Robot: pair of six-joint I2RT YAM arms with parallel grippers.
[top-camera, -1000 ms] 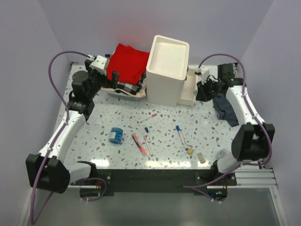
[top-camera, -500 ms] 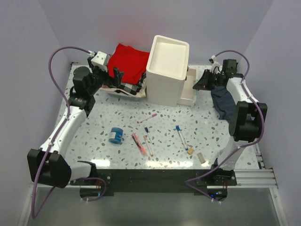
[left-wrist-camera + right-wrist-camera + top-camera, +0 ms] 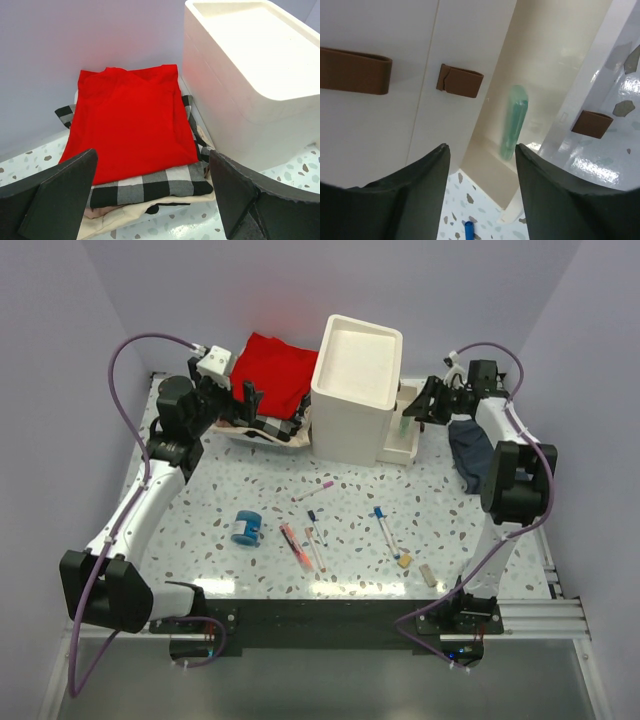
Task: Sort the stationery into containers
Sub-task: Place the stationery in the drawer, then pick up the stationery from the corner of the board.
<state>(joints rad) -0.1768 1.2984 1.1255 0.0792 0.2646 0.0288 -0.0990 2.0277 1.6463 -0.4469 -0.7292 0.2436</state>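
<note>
The white drawer unit point(image 3: 355, 390) stands at the back, with its lowest drawer point(image 3: 412, 443) pulled out to the right. A green tube point(image 3: 403, 425) point(image 3: 513, 123) lies inside that drawer, free of my fingers. My right gripper point(image 3: 421, 408) point(image 3: 482, 192) hovers just above it, open and holding nothing. Loose on the table are a blue tape roll point(image 3: 246, 527), an orange-red marker point(image 3: 293, 544), a pink-capped pen point(image 3: 314, 489), a blue-capped pen point(image 3: 384, 528) and beige erasers point(image 3: 404, 560). My left gripper point(image 3: 246, 403) point(image 3: 152, 200) is wide open over the folded cloths.
A stack of red and checked cloths point(image 3: 268, 390) point(image 3: 127, 120) lies left of the unit. A dark blue-grey cloth point(image 3: 468, 458) lies at the right under my right arm. Brown handles point(image 3: 460, 80) mark the closed drawer fronts. Walls enclose the back and sides.
My right arm swung in toward the open drawer, its jaws parted and the green tube dropped into the drawer. My left arm shifted slightly toward the back.
</note>
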